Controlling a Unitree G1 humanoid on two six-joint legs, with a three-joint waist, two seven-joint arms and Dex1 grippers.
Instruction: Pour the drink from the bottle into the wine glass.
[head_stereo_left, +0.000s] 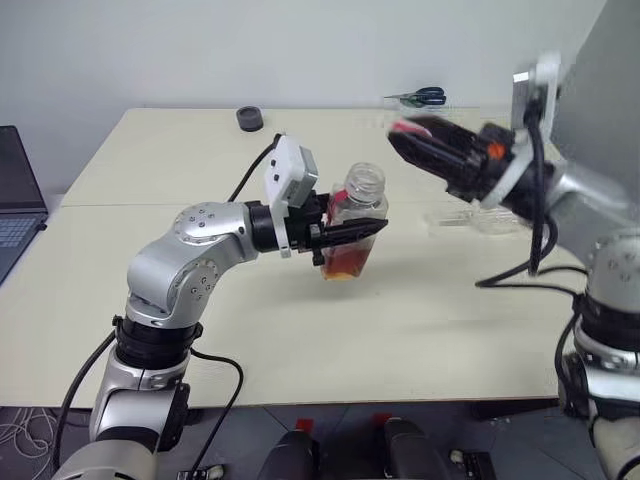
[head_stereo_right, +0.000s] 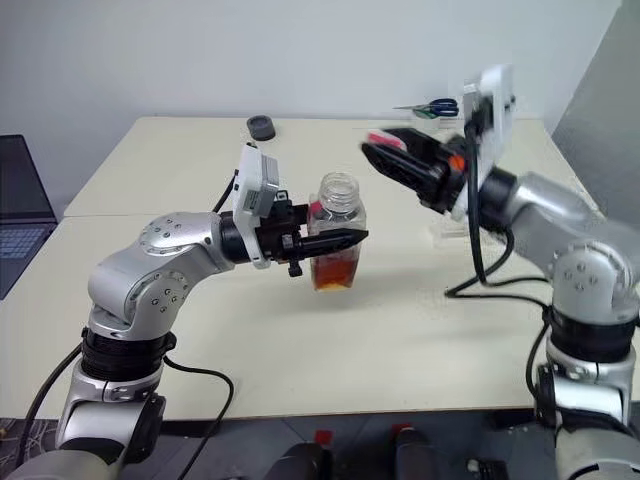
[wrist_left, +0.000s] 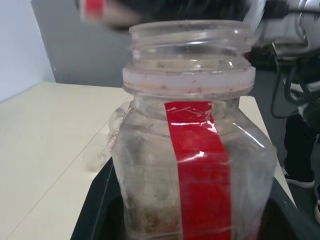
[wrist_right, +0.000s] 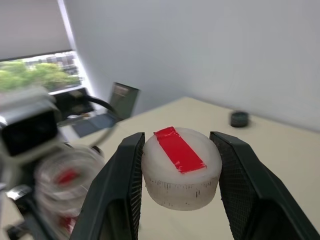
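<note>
The cream table (head_stereo_left: 420, 330) carries everything here and serves as the landmark. At its left edge sits a dark laptop (head_stereo_left: 15, 205).

Above the table's middle, the left gripper (head_stereo_left: 352, 233) reaches in level from the left, its two black fingers pressed against the sides of the bottle (head_stereo_left: 355, 222) and pinching it just above the liquid. The bottle is held upright above the tabletop; how far above cannot be told. Its mouth is open, and the red label strip runs down its face in the left wrist view. The drink (head_stereo_left: 346, 262), amber-brown, fills only the lowest part of the bottle.

Over the table's right half, raised well above the surface, the right gripper (wrist_right: 181, 176) points toward the bottle from the right. Its fingers are clamped on the cap (wrist_right: 181, 167), a white round lid with a strip of red tape across the top, held off the bottle and apart from its mouth.

The wine glass (head_stereo_left: 478, 218) is on the table's right side, behind and below the right arm; it is clear and lying on its side.

Toward the table's far edge lie scissors (head_stereo_left: 420, 97) with blue-green handles on the right and a small dark round object (head_stereo_left: 250, 118) left of centre.
</note>
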